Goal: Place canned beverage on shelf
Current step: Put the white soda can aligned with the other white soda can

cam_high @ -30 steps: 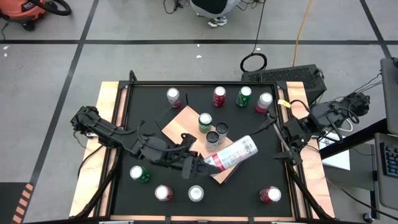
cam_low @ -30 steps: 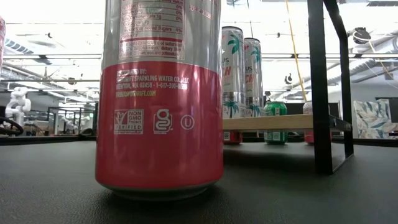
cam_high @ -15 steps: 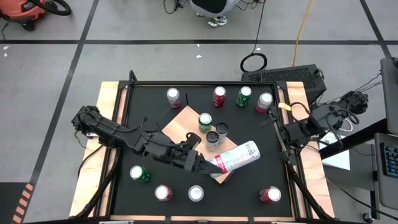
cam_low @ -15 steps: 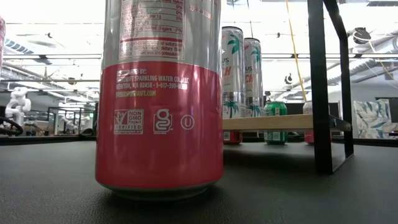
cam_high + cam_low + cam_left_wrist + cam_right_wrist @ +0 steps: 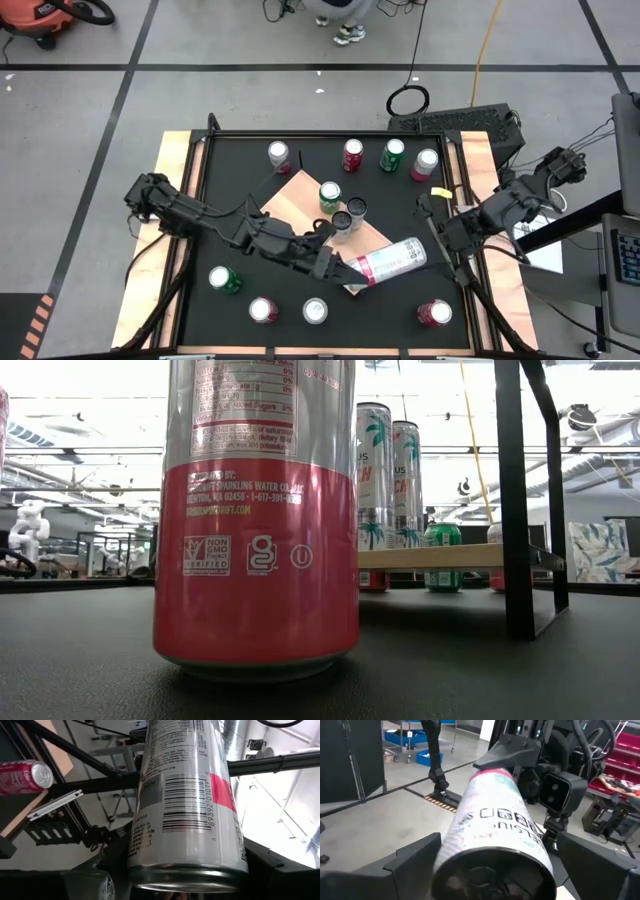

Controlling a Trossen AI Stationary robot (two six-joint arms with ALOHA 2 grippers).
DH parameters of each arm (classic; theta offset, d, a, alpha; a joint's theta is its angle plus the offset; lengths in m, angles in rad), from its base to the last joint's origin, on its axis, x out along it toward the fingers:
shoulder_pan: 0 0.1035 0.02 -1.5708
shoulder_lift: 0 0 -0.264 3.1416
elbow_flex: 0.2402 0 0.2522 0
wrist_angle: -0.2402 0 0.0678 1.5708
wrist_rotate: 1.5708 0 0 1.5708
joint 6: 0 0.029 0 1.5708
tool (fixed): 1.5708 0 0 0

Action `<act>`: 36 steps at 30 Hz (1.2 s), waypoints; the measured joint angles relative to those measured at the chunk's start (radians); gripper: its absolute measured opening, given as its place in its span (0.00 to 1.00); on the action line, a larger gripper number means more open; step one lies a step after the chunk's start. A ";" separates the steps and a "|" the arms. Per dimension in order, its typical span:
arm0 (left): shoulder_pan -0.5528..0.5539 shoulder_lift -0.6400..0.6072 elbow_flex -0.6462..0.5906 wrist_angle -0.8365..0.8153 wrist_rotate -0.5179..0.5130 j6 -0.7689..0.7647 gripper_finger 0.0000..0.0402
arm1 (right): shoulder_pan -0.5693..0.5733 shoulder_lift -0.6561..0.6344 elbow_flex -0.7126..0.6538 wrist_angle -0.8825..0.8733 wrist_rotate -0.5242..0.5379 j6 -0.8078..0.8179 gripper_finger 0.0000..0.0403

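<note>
The left hand [image 5: 338, 266] clamps the base of a tall can [image 5: 390, 260] held sideways over the shelf [image 5: 300, 205]; the right hand [image 5: 438, 235], fingers apart, brackets its top. The smooth, rigid wall looks slippery; a mid-body grip seems safest.

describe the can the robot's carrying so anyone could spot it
Find the tan shelf mid-table in the high view. At its near-right corner the left gripper holds a tall white-and-pink can. It alone lies sideways, off the table; every other can stands upright.
</note>
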State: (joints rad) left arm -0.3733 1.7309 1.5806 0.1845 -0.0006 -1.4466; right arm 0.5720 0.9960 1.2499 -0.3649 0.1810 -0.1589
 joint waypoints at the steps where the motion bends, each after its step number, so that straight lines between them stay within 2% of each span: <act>1: 0.000 0.001 0.000 0.011 0.000 0.007 0.62 | 0.002 0.004 0.000 0.000 0.000 0.000 0.93; 8: 0.000 0.002 0.000 0.015 0.001 0.012 0.62 | 0.007 0.022 0.000 0.017 -0.002 0.010 0.92; 24: 0.001 0.002 0.000 -0.012 0.007 0.013 0.62 | 0.007 0.022 0.000 0.027 -0.001 0.012 0.73; 36: 0.001 0.002 0.000 -0.006 0.006 0.013 0.62 | 0.007 0.031 0.000 0.046 -0.029 -0.029 0.79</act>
State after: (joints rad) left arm -0.3723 1.7329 1.5806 0.1787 0.0055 -1.4338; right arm 0.5789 1.0266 1.2499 -0.3188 0.1524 -0.1883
